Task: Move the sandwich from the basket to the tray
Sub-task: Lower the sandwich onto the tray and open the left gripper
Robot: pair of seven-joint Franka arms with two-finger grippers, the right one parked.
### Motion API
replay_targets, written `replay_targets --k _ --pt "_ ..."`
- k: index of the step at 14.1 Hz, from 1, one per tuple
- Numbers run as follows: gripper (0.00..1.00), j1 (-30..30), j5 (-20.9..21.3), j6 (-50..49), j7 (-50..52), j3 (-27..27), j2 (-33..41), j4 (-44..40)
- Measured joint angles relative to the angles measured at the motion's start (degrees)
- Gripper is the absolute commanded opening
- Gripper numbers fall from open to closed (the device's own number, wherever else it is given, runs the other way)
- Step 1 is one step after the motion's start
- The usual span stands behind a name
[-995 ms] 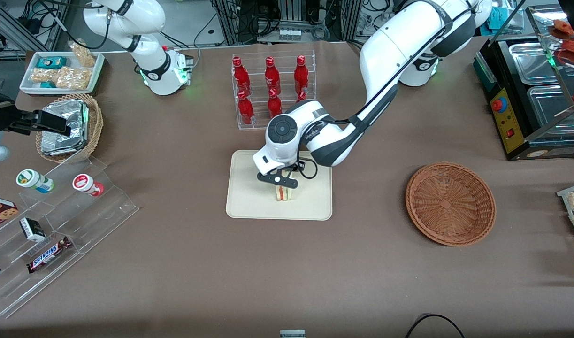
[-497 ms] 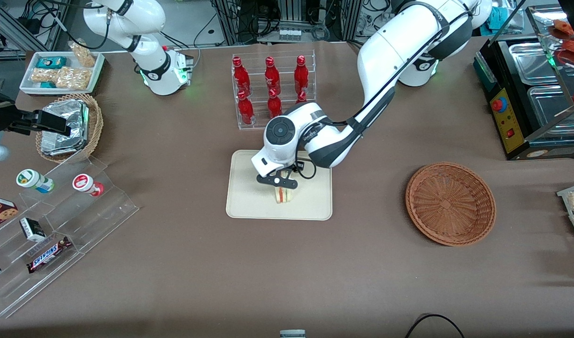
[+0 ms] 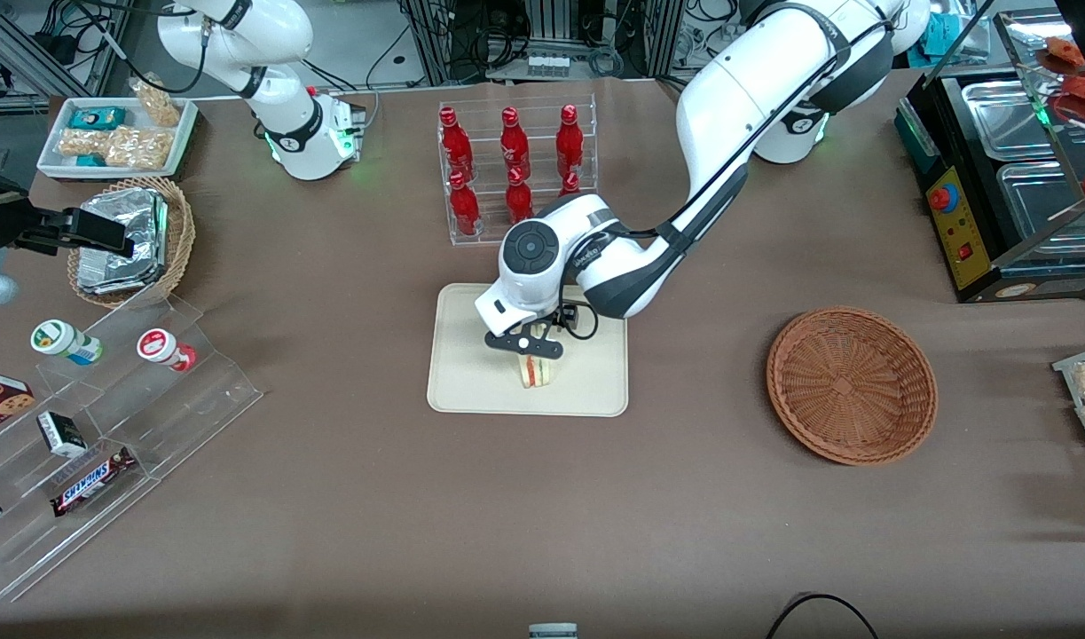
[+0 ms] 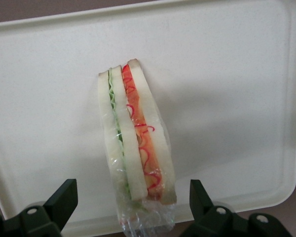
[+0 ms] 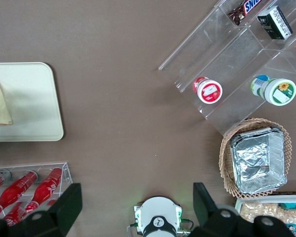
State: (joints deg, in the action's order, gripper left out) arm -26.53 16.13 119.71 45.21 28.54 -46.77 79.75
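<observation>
The sandwich (image 3: 535,371) is a clear-wrapped wedge of pale bread with red and green filling. It stands on edge on the cream tray (image 3: 471,390), near the tray's middle. My left gripper (image 3: 526,344) is just above it and open. In the left wrist view the black fingers (image 4: 64,197) stand wide on either side of the sandwich (image 4: 135,143), with a gap on each side, over the tray (image 4: 227,74). The reddish-brown basket (image 3: 851,384) is empty, toward the working arm's end. The right wrist view shows the sandwich (image 5: 0,103) on the tray (image 5: 34,98).
A clear rack of red bottles (image 3: 515,173) stands just farther from the front camera than the tray, close to my forearm. Clear display steps with snacks (image 3: 107,417) and a smaller wicker basket of foil packets (image 3: 134,240) lie toward the parked arm's end.
The wrist has shifted slightly toward the parked arm's end. The sandwich sits a touch lower on the tray. The fingers have opened wide.
</observation>
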Motion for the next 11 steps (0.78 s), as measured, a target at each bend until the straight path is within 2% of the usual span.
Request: replay_targets --k 3,6,11 --pt "1.0 0.0 0.3 -2.6 0.1 -0.5 1.1 -1.4" --pt "1.0 0.4 2.2 -8.4 -1.5 -3.2 6.2 -2.7" --pt "1.0 8.7 2.6 -23.9 -11.5 -5.1 19.3 -3.1"
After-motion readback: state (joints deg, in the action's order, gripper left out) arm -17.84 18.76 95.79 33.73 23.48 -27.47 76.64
